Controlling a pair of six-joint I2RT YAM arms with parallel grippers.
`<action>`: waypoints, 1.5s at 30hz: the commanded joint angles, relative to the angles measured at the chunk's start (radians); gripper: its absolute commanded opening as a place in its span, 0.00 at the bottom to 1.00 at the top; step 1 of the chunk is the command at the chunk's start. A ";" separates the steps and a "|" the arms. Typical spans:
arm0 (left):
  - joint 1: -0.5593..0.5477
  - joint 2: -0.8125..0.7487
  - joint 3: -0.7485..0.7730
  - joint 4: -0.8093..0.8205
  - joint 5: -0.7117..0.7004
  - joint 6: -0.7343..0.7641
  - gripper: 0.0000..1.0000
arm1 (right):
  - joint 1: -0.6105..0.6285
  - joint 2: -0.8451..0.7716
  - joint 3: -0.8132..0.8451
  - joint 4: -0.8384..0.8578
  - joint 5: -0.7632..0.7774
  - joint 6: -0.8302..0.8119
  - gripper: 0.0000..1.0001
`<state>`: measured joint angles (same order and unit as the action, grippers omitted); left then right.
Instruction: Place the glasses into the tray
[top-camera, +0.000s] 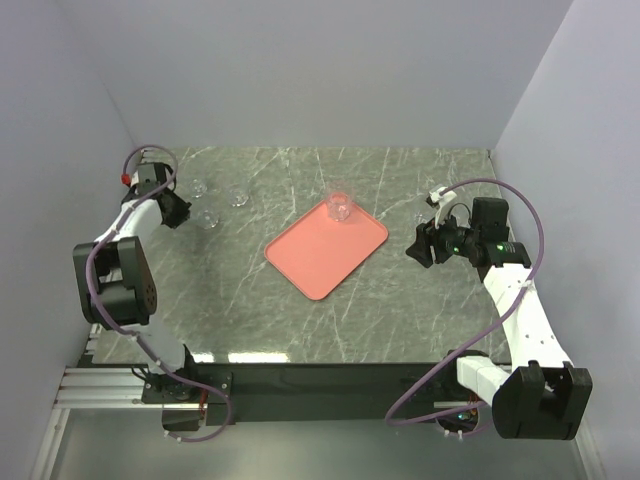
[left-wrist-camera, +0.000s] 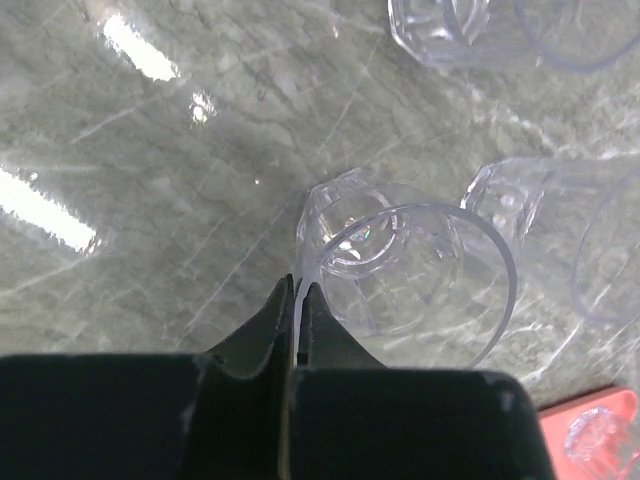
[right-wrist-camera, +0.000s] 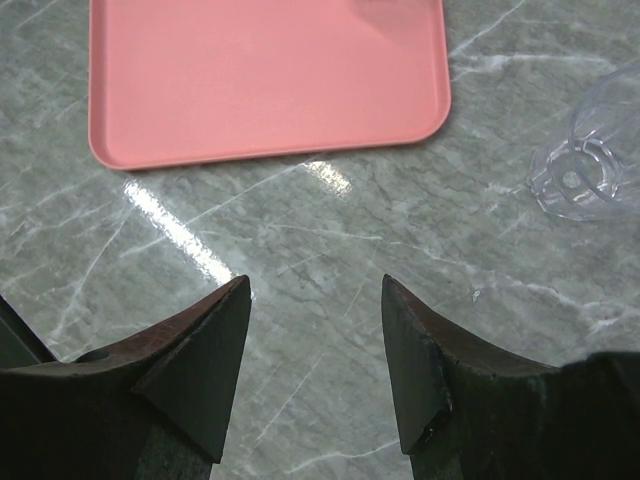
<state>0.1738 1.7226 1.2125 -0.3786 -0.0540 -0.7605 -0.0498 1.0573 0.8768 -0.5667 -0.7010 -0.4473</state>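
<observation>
Left wrist: left hand (left-wrist-camera: 298, 292) clamped on the rim of a clear tumbler (left-wrist-camera: 405, 270), well apart from the salmon-pink tray (top-camera: 310, 262). Right hand (right-wrist-camera: 315, 335) has its fingers apart over the counter (right-wrist-camera: 300, 230), just beside the tray.

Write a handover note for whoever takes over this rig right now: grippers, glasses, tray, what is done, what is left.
Left gripper: shut on the rim of the gripped glass, far left of the table; whether it is lifted cannot be told.
Right gripper: open, empty, over bare table beside the tray.
Done: one tray glass stands in the tray's far corner.
Left: the gripped glass, its two neighbours, and the right-side glass on the table.
</observation>
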 joint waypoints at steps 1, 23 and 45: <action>-0.034 -0.129 -0.034 0.061 -0.047 0.033 0.00 | -0.004 -0.003 0.007 0.021 -0.011 -0.016 0.62; -0.284 -0.264 -0.179 0.317 0.375 0.127 0.00 | -0.015 -0.016 0.005 0.010 -0.022 -0.030 0.63; -0.542 0.054 0.093 0.262 0.284 0.127 0.00 | -0.018 -0.011 0.004 0.007 -0.023 -0.037 0.63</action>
<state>-0.3481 1.7668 1.2320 -0.1452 0.2474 -0.6418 -0.0597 1.0569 0.8768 -0.5690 -0.7025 -0.4702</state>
